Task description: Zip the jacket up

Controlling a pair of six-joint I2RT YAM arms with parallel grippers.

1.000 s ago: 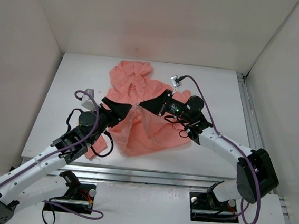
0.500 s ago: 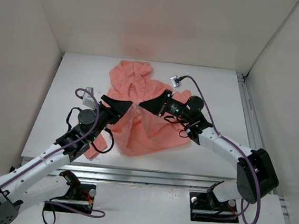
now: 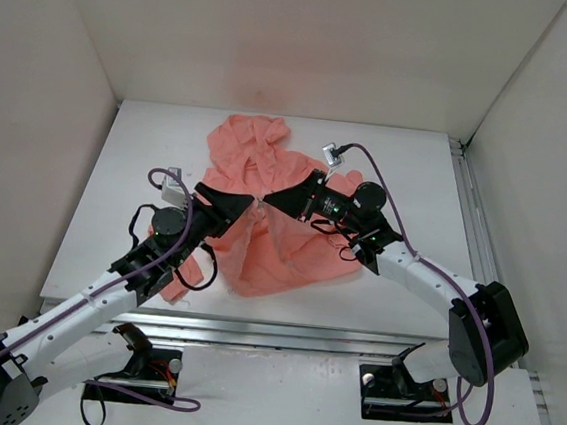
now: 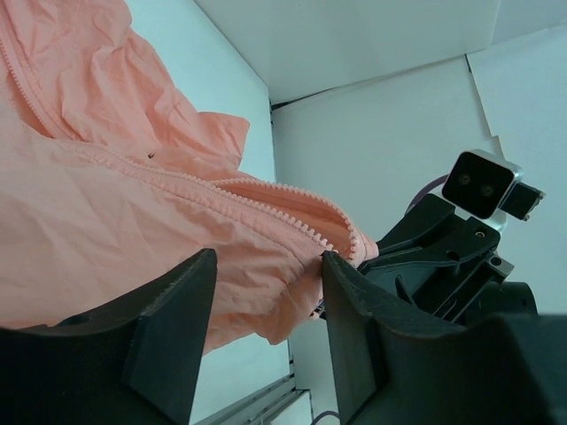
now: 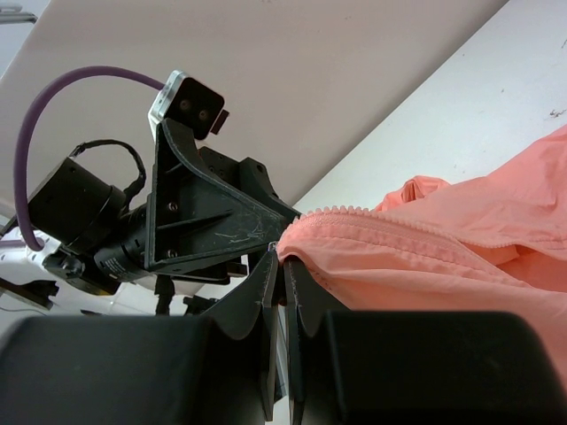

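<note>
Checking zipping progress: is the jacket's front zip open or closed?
Open. A row of zip teeth runs alone along the edge of the jacket, unmeshed with any other row; the right gripper pinches that edge's end.

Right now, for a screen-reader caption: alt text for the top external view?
A crumpled salmon-pink jacket lies on a white table. Over its middle, the right gripper pinches its zip edge; the left gripper stands open facing it.

No readable text or labels appear anywhere.
</note>
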